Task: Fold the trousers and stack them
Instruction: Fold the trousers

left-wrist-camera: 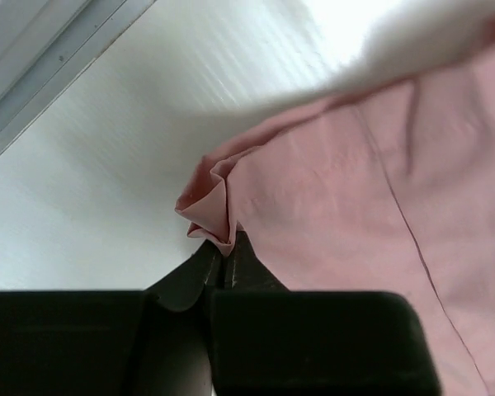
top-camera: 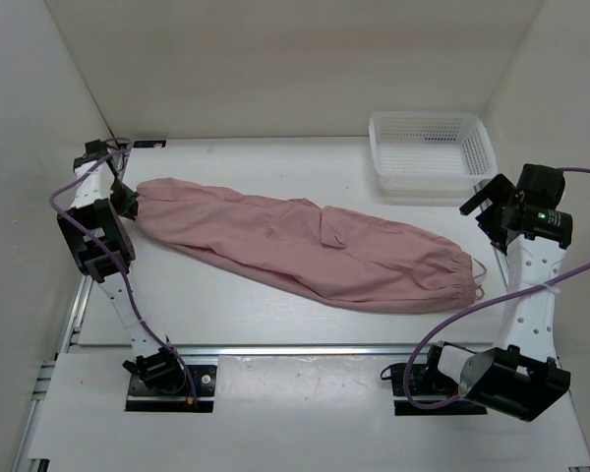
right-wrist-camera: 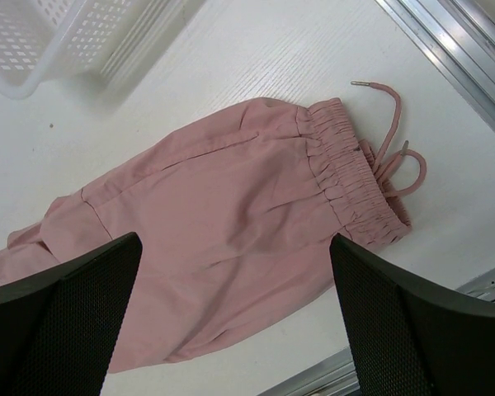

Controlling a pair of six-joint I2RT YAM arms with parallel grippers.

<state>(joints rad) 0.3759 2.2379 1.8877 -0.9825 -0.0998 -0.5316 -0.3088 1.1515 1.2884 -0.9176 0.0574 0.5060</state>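
The dusty-pink trousers [top-camera: 305,246] lie folded lengthwise across the table, cuffs at the far left, gathered waistband and drawstring [right-wrist-camera: 392,157] at the right. My left gripper [top-camera: 130,200] is shut on the cuff end; in the left wrist view its fingers [left-wrist-camera: 219,264] pinch a fold of the pink fabric [left-wrist-camera: 210,206]. My right gripper [top-camera: 487,202] is open and empty, held above the table to the right of the waist. In the right wrist view the trousers [right-wrist-camera: 231,223] lie below its spread fingers [right-wrist-camera: 74,313].
A white plastic basket [top-camera: 431,152] stands at the back right, also in the right wrist view [right-wrist-camera: 58,41]. Metal rails run along the near edge [top-camera: 305,349] and the left edge. White walls enclose the table.
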